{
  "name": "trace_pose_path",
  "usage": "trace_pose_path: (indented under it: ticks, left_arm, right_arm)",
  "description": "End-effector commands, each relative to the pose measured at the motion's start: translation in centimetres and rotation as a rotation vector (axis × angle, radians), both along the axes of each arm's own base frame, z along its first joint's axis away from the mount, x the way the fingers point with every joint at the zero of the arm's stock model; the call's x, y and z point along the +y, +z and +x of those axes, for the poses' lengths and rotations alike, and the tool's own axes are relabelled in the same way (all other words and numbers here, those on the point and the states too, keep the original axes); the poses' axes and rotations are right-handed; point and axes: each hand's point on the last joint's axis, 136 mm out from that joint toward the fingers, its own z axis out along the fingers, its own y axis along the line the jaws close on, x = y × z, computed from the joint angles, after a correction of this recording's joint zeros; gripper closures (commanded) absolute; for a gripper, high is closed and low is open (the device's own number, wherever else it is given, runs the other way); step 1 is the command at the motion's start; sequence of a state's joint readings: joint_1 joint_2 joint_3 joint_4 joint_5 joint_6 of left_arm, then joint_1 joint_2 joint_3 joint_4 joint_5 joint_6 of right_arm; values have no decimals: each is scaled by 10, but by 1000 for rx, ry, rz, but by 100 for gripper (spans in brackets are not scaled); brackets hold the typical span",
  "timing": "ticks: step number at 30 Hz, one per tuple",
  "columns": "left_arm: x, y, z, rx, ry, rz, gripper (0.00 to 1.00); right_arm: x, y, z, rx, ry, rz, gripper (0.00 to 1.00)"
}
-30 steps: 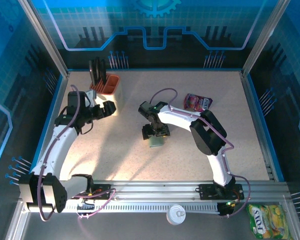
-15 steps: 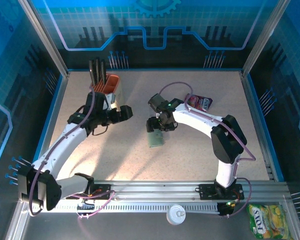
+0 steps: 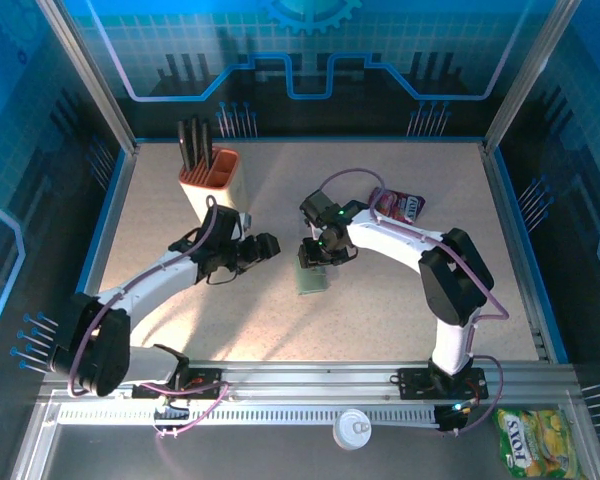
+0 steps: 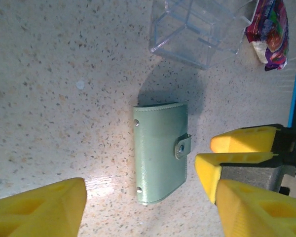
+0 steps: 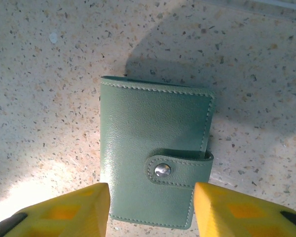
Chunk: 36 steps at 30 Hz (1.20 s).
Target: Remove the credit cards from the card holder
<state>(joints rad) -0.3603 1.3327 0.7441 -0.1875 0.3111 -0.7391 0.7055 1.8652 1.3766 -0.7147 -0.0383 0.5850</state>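
Left gripper (image 3: 268, 247) has swung in beside the closed holder (image 5: 153, 133), fingers spread; right gripper (image 5: 149, 197), also spread, straddles its strap (image 5: 180, 170), which needs unsnapping next.

Table (image 3: 400, 300): speckled beige top, blue rim at the edges.

Directly on it:
- card holder (image 3: 313, 279), just left of centre in the top view; grey-green, lying flat and folded shut, snap tab fastened over the front (image 5: 153, 138).
- orange-and-cream utensil holder (image 3: 215, 185), upper left, upright, black-handled utensils inside.
- pink-magenta snack pouch (image 3: 397, 205), upper right of centre, flat.
- clear plastic box (image 4: 197, 29), top of the left wrist view, between card holder (image 4: 160, 153) and pouch (image 4: 271, 29), touching neither.
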Motion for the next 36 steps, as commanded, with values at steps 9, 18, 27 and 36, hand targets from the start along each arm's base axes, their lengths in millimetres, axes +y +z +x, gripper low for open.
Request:
trace_pose_path:
  ticks: [9, 18, 27, 36]
  left_arm:
    - [-11, -27, -10, 60, 21, -113, 34]
    - [-17, -31, -7, 66, 6, -135, 37]
    - [-17, -31, -2, 58, 17, -136, 38]
    - [-23, -33, 3, 70, 18, -173, 46]
  right_arm:
    - [3, -16, 6, 25, 71, -50, 58]
    - [6, -30, -2, 53, 101, -91, 59]
    - [4, -43, -13, 78, 108, -165, 58]
    - [4, -54, -21, 81, 93, -242, 64]
